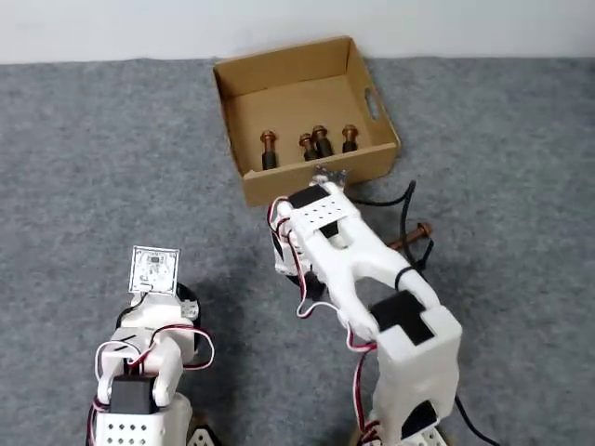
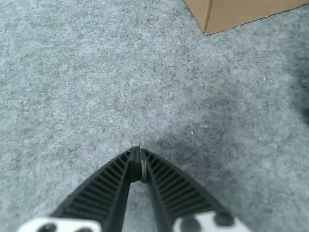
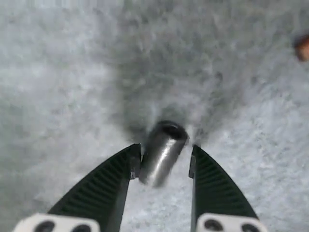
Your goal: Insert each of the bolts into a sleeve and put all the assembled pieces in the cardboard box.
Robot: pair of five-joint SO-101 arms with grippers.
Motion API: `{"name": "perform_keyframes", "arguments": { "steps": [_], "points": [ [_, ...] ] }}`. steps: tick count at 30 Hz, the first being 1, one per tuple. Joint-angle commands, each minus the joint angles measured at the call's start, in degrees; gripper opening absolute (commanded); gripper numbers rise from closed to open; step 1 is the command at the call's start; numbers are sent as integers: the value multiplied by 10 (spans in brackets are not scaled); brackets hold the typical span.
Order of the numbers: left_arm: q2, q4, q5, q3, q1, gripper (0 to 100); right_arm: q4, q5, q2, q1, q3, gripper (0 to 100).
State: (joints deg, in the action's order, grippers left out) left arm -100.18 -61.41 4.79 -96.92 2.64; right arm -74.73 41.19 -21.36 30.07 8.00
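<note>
My right gripper (image 3: 165,153) is closing around a dark metal sleeve (image 3: 161,150), which sits tilted between its fingers over the grey carpet. In the high view the right arm (image 1: 325,228) stretches to just in front of the cardboard box (image 1: 372,102). Several assembled bolt-and-sleeve pieces (image 1: 311,142) stand inside the box. One copper-headed bolt (image 1: 412,238) lies on the carpet beside the right arm. My left gripper (image 2: 140,155) is shut and empty, low over bare carpet, with the left arm (image 1: 149,358) drawn back at the near left.
A corner of the box (image 2: 241,12) lies far ahead of my left gripper. Black cables (image 1: 395,200) trail beside the right arm. Grey carpet (image 1: 112,158) covers the table, with open room on the left and the far right.
</note>
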Motion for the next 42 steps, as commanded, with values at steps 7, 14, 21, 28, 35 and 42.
{"name": "perform_keyframes", "arguments": {
  "steps": [7,14,21,28,35,42],
  "points": [
    [0,-2,-2,2,2,6,-4,1,-23,15,-24,64],
    [0,-1,-2,2,2,6,-66,1,-1,16,-40,9],
    [0,-1,-4,2,-1,6,-160,-12,129,15,-45,8],
    [0,-1,-4,2,-3,8,-222,-19,300,-34,-44,8],
    [0,-1,-4,2,-14,8,-232,-38,456,-127,51,8],
    [0,-2,-5,2,-30,8,-131,-95,667,-260,221,8]
  ]
}}
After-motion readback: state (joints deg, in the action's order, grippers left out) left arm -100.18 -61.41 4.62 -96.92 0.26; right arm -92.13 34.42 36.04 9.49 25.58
